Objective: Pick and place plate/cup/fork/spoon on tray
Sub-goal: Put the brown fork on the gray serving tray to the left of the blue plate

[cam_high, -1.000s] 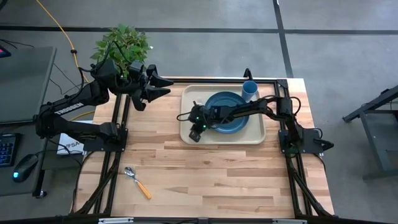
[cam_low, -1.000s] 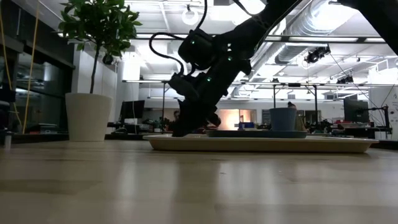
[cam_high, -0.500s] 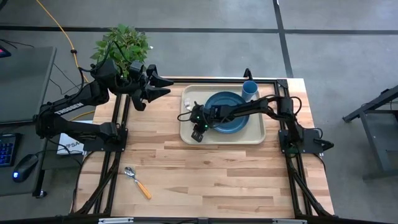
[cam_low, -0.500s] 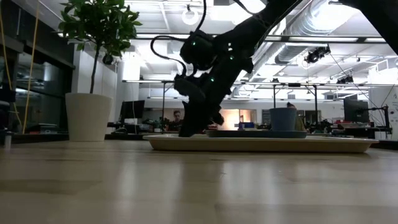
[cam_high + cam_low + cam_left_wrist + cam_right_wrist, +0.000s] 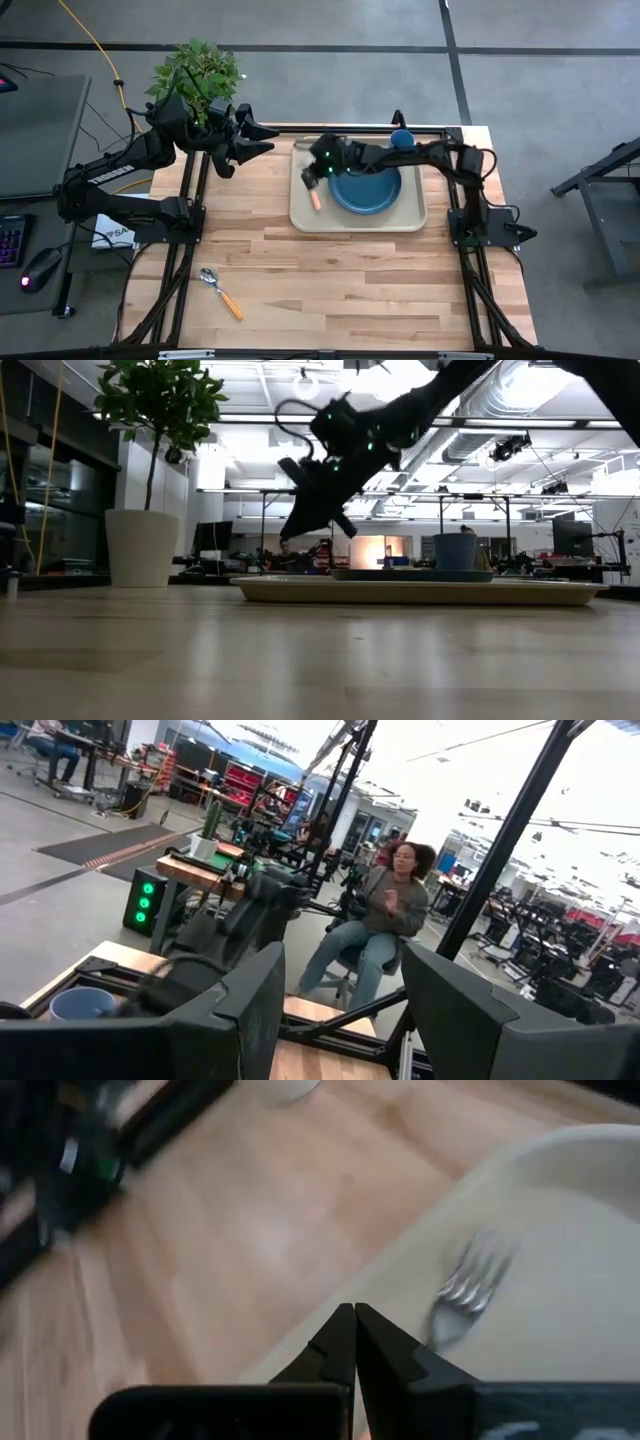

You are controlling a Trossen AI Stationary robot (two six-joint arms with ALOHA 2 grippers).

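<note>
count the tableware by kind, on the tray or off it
plate: 1, on the tray
cup: 1, on the tray
fork: 1, on the tray
spoon: 1, off the tray, on the table
total: 4

We note a table (image 5: 330, 270) of pale wood planks with a smooth, low-sheen finish. The tray (image 5: 410, 218) appears as matt cream plastic. The fork (image 5: 468, 1285) has bright metal tines. The spoon (image 5: 221, 292) shows a shiny metal bowl.
</note>
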